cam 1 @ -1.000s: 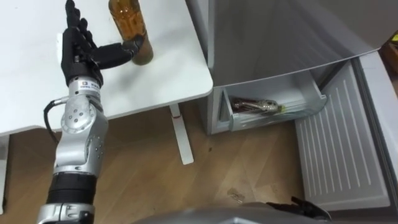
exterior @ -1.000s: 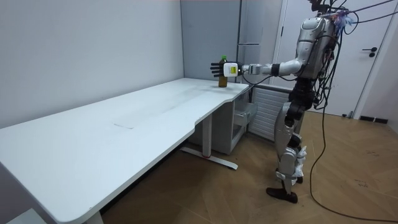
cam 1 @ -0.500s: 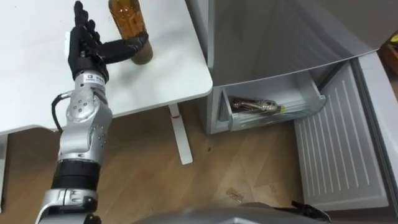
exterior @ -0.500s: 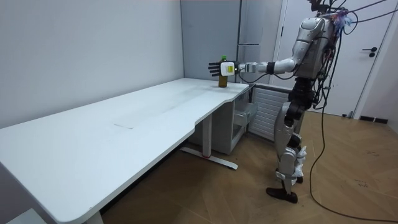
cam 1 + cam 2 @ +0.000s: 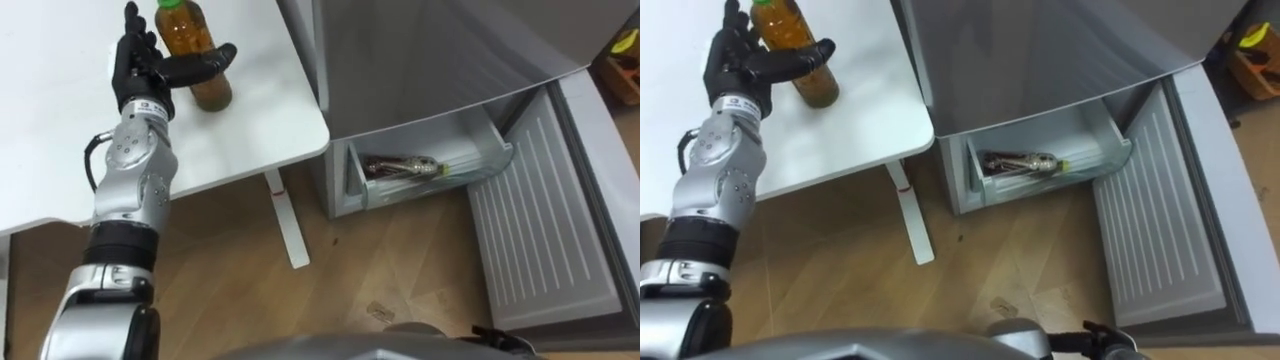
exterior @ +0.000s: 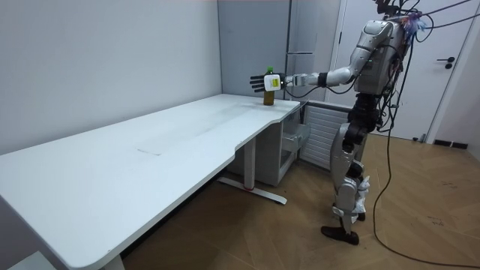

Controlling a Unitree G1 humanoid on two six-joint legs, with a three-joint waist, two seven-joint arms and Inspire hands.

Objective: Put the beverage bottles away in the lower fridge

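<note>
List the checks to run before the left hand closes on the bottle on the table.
1. Bottle upright on the table, near its corner: ok.
2. Left hand beside the bottle, thumb across its front: ok.
3. Fingers wrapped round the bottle: not ok, they stand straight.
4. Palm pressed against the bottle: cannot tell.
5. Lower fridge drawer pulled out: ok.
6. Room in the drawer beside the second bottle lying there: ok.

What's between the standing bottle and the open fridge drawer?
Nothing stands there: in the left eye view, bare white tabletop runs from the amber green-capped bottle to the edge beside the grey fridge's open drawer.
</note>
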